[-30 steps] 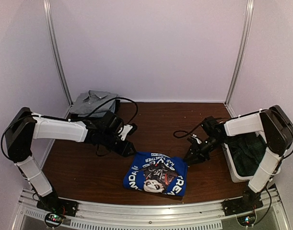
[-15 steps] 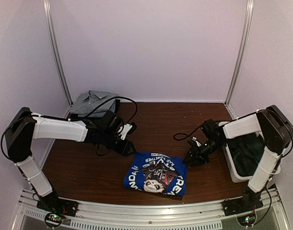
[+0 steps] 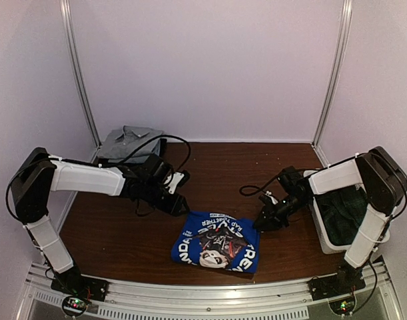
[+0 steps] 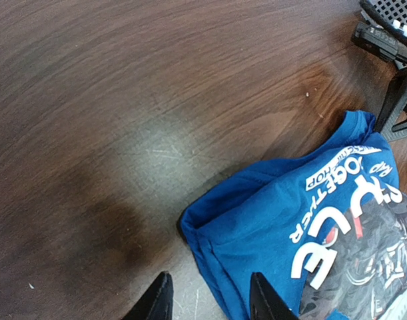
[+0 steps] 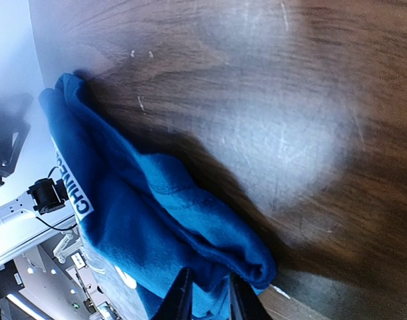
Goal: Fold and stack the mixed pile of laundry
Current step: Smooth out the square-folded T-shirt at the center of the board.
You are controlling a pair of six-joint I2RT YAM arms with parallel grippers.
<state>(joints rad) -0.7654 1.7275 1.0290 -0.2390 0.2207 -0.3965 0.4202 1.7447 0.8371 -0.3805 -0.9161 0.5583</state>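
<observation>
**Top view.** We are looking down on a brown table. A blue T-shirt, folded with its print facing up, is lying near the front edge between the two arms. The left gripper is hanging at the T-shirt's back left corner and the right gripper at its back right corner. Only this view is showing us the other laundry. A folded grey shirt is sitting at the back left corner of the table, well apart from the blue one. A dark green garment is lying inside the white bin at the right edge.

**Left wrist view.** Here we are seeing what the top view is hiding. The left fingers are standing apart, one over bare wood and one over the T-shirt's folded edge, gripping nothing.

**Right wrist view.** The right fingers are standing close together, with the T-shirt's rolled hem in the narrow gap. We cannot tell whether they are pinching it.
</observation>
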